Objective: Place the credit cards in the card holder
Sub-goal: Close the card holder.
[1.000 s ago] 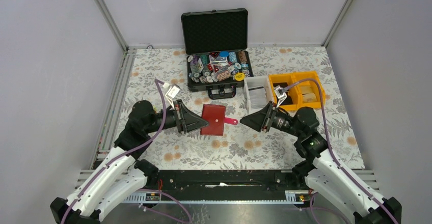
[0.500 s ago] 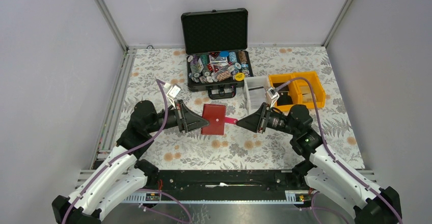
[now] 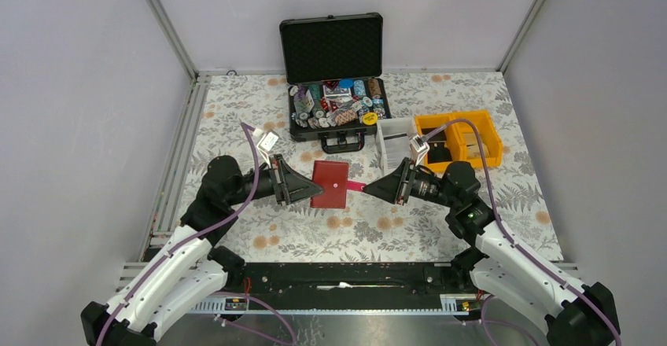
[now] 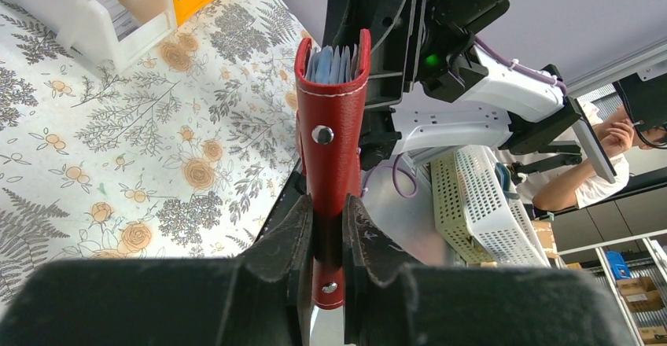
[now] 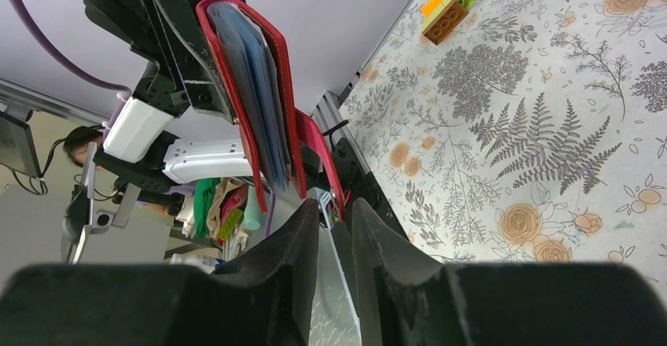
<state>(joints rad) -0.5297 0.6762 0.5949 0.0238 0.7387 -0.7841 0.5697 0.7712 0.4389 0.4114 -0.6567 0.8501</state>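
Both arms reach inward, level and well above the table, tips facing each other. Left gripper [image 3: 312, 191] pinches the card holder [image 3: 331, 181]; right gripper [image 3: 367, 189] stands narrow at its opposite side, grip unclear.

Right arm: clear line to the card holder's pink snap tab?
Likely yes. The left gripper holds the card holder, its tab reaches the right gripper, jaws closing, the tab between.
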